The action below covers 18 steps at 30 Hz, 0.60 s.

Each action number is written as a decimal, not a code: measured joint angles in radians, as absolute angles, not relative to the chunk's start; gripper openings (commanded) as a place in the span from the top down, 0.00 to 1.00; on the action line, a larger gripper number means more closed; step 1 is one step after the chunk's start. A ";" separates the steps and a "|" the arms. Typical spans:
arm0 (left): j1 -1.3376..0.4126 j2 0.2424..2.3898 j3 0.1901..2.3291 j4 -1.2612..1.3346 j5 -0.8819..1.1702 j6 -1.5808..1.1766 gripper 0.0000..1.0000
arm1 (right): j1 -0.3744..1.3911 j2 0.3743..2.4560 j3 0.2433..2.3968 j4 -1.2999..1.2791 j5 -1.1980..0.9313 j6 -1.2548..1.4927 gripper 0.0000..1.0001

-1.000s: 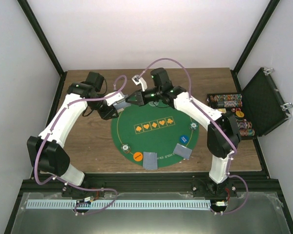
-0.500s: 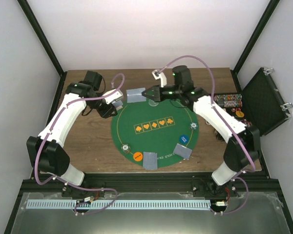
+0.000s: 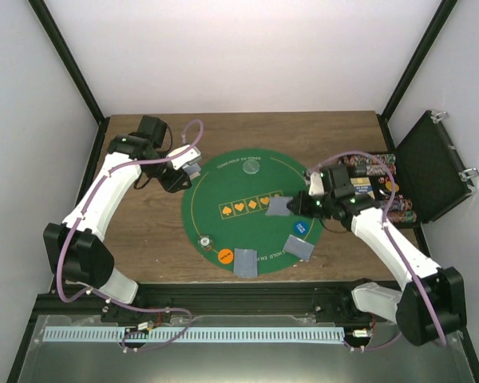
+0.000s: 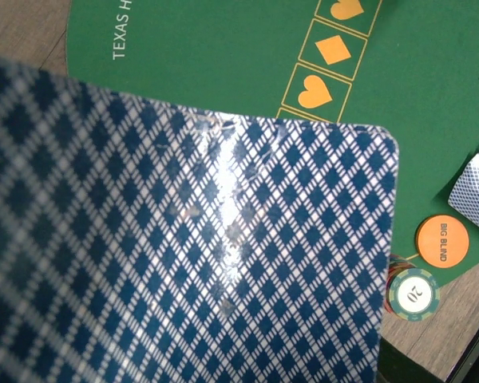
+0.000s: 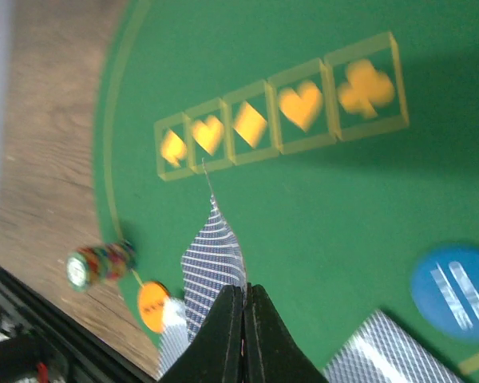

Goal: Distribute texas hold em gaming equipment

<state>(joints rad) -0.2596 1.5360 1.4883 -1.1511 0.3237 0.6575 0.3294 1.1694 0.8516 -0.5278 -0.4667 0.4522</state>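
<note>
I'm mid-deal. My right end effector (image 5: 242, 294) is clenched on a single card (image 5: 213, 247), pinched at one end so that it juts out ahead of the fingertips and shows nearly edge-on in the wrist view. From overhead the card hangs over the green mat (image 3: 223, 191), over the right end of the row of 5 suit boxes (image 3: 254, 204) and just beyond the blue disc (image 3: 302, 227).

My left end effector (image 3: 188, 169) sits at the mat's far-left rim, grasping the deck (image 4: 184, 255). The deck's diamond-patterned back fills that wrist camera, so the fingers themselves are hidden there.

2 lots of dealt cards already lie face down on the mat: the near lot (image 3: 245, 262) and the right lot (image 3: 299, 248). The orange disc (image 3: 225, 256) and a chip stack (image 3: 205, 240) sit at the near-left rim.

As I read it, the step in hand is carrying 1 card to its place, though I can't tell which place. Next I'd lower the wrist until the card lies almost flat on the felt, then let go and back straight out. That calls for care not to drag the card or nudge the blue disc and the right lot.
</note>
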 measured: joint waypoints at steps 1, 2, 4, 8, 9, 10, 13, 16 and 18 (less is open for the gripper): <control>-0.260 1.536 1.488 -1.150 0.324 0.657 0.57 | 0.326 1.149 0.818 -0.548 -0.456 0.465 0.99; -0.260 1.536 1.488 -1.149 0.323 0.657 0.57 | 0.323 1.129 0.783 -0.559 -0.447 0.474 0.99; -0.260 1.536 1.488 -1.148 0.322 0.657 0.57 | 0.321 1.084 0.706 -0.579 -0.432 0.501 0.99; -0.260 1.536 1.488 -1.147 0.323 0.657 0.57 | 0.314 1.029 0.604 -0.601 -0.406 0.560 0.99; -0.260 1.536 1.488 -1.146 0.322 0.658 0.57 | 0.313 1.024 0.593 -0.603 -0.400 0.567 0.99; -0.260 1.536 1.488 -1.146 0.322 0.658 0.57 | 0.313 1.018 0.583 -0.603 -0.396 0.578 0.99; -0.260 1.536 1.488 -1.146 0.322 0.658 0.56 | 0.311 0.999 0.561 -0.606 -0.386 0.597 0.99; -0.260 1.536 1.488 -1.146 0.322 0.658 0.56 | 0.311 0.981 0.546 -0.612 -0.370 0.610 0.99; -0.260 1.536 1.488 -1.146 0.322 0.658 0.56 | 0.311 0.974 0.535 -0.612 -0.363 0.619 0.99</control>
